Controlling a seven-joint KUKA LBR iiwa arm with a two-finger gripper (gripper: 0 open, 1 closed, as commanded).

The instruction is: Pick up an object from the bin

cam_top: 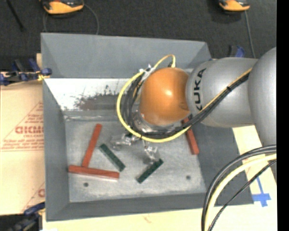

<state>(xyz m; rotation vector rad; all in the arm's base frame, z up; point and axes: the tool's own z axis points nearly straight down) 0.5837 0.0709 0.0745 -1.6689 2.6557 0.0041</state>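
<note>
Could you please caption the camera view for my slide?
Gripper between two green bars, red bars around, in the grey bin.

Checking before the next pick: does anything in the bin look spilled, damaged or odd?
Nothing looks spilled or broken. The red sticks and dark green sticks lie flat and scattered on the floor. The bin has dark scuff marks on its back wall.

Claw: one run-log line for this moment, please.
claw open, empty | over bin floor | between dark green bar and second dark green bar | nothing gripped
</note>
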